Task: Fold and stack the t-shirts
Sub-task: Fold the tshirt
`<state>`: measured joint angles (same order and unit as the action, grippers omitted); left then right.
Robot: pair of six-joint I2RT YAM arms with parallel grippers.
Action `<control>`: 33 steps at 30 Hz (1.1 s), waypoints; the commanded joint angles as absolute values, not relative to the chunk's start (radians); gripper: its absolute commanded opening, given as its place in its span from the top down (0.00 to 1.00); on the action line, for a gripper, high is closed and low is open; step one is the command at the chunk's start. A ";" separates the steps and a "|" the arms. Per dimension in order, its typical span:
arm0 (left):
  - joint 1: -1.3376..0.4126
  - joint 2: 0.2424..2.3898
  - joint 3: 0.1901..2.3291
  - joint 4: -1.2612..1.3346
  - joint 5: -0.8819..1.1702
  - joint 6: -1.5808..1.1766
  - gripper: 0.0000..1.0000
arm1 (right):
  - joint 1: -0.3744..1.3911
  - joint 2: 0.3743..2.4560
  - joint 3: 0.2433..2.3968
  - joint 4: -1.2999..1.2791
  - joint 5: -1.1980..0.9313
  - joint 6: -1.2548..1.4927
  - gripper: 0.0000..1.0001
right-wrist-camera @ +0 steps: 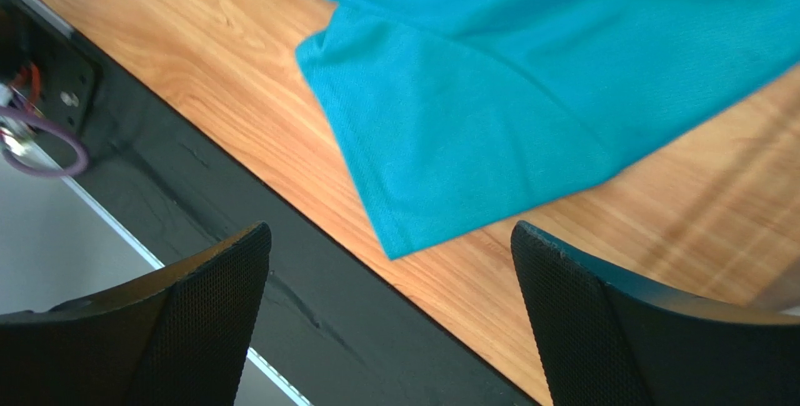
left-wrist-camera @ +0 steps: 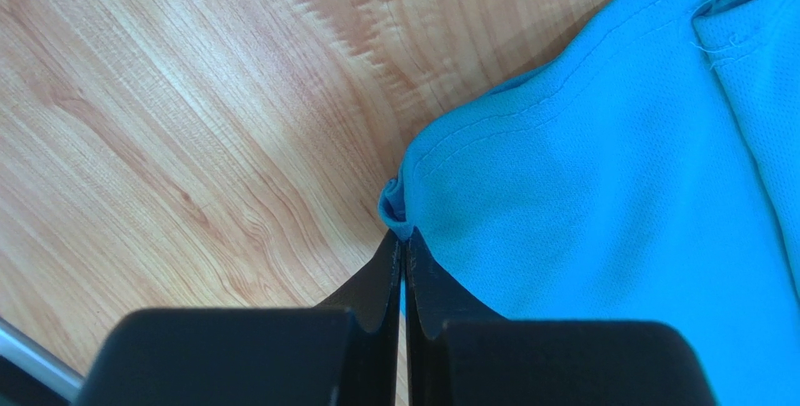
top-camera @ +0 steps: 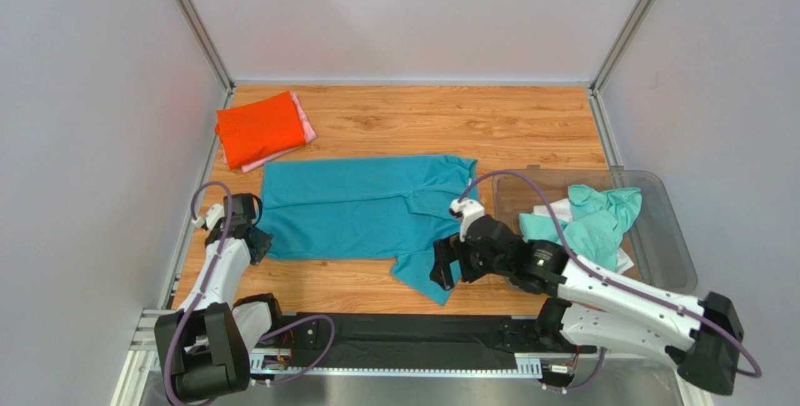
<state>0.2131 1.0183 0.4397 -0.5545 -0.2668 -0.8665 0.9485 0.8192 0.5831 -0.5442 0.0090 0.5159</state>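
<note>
The teal shirt (top-camera: pixel 361 205) lies spread across the middle of the bench (top-camera: pixel 423 116). It is a fine-meshed knit with stitched hems, mostly flat but rumpled toward 3 o'clock. The left tool (top-camera: pixel 255 242) is pressed together on the hem corner at 8 o'clock — the wrist view shows a small fold of cloth pinched at its tips. The right tool (top-camera: pixel 441 270) hangs with its tips wide apart, holding nothing, over the sleeve (right-wrist-camera: pixel 441 134) that juts toward 6 o'clock.

The step in hand looks like the first fold. To do it well, the right tool should grip close to the cloth's edge and catch every layer. Both arms should then lift and carry together so the limp knit neither drags nor bunches.

At 10 o'clock an orange shirt (top-camera: pixel 260 128) sits folded on a pink shirt (top-camera: pixel 302 114) — the stack. At 3 o'clock a mint shirt (top-camera: pixel 596 219) and a white shirt (top-camera: pixel 561 209) lie crumpled in the clear bin (top-camera: pixel 671 237).
</note>
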 commanded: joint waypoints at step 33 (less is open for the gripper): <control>0.225 0.962 0.393 -0.531 -0.207 -0.854 1.00 | 1.299 1.437 0.724 -0.591 0.198 0.726 1.00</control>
